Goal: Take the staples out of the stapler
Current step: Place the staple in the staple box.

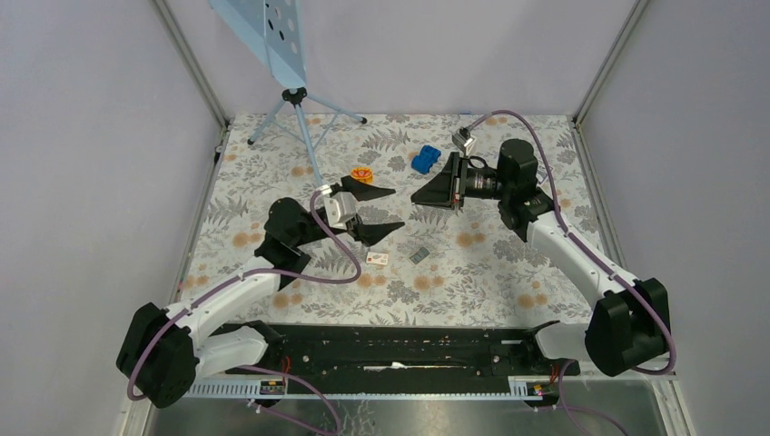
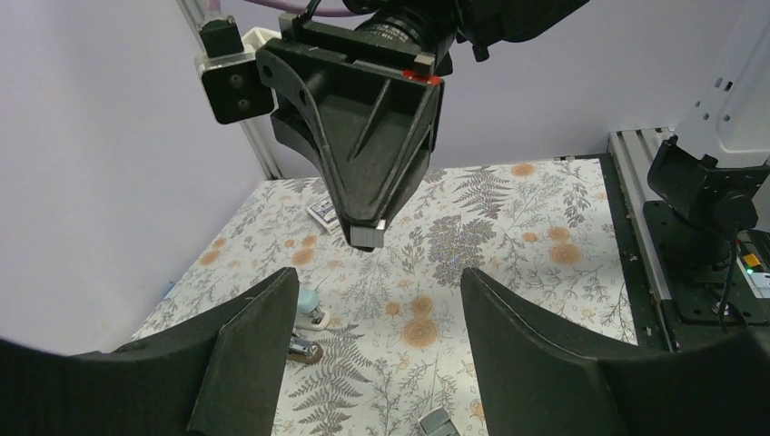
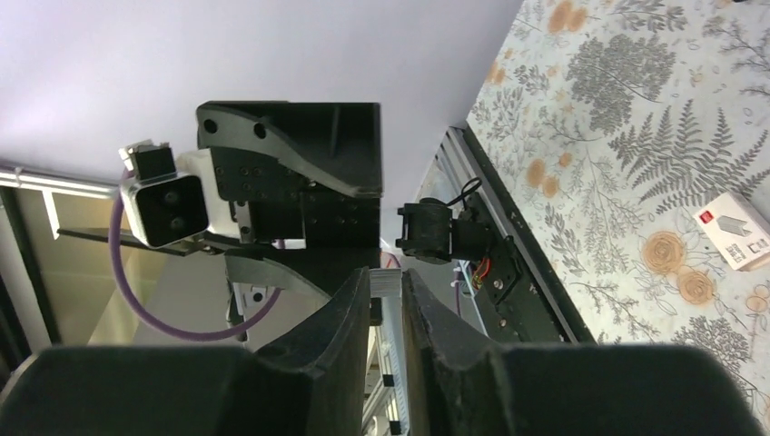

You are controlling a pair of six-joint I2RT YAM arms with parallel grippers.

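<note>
My right gripper [image 1: 416,193] hangs above the mat, shut on the staples [image 3: 386,281], a short silvery ribbed strip pinched at its fingertips. In the left wrist view the strip [image 2: 368,238] pokes out of the tips of the right gripper [image 2: 365,216] as a small grey block. My left gripper [image 1: 397,209] faces it from the left, open and empty, with a short gap between the two grippers. The small blue stapler [image 1: 424,160] lies on the mat behind them.
A small white box with an orange mark [image 1: 377,259] and a small grey block [image 1: 418,255] lie in front of the grippers. An orange object [image 1: 363,173] sits by my left gripper's far finger. A tripod [image 1: 295,95] stands at the back left.
</note>
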